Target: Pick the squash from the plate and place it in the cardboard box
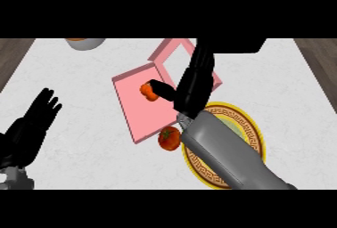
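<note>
Head view: squash at the box

Head view shows the small orange squash (pixel 149 91) over the floor of the open pink cardboard box (pixel 135 118). The black right hand (pixel 191 87) stretches above the box, fingers straight, thumb tip against the squash, clasping nothing. The gold-rimmed round plate (pixel 255 133) lies partly under the forearm. A red tomato-like fruit (pixel 169 138) sits between box and plate. The left hand (pixel 34 121) rests open at the view's left.

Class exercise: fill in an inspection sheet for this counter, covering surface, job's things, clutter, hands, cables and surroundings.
Surface: white marbled counter.
Job's things: orange squash over the open pink box; gold-rimmed plate partly behind the forearm.
Clutter: red tomato-like thing beside the box; bowl at far edge.
Hands: right hand above the box at the squash, grip unclear; left hand resting open at left.
Cables: nothing seen.
Surroundings: wooden floor at both sides.
</note>
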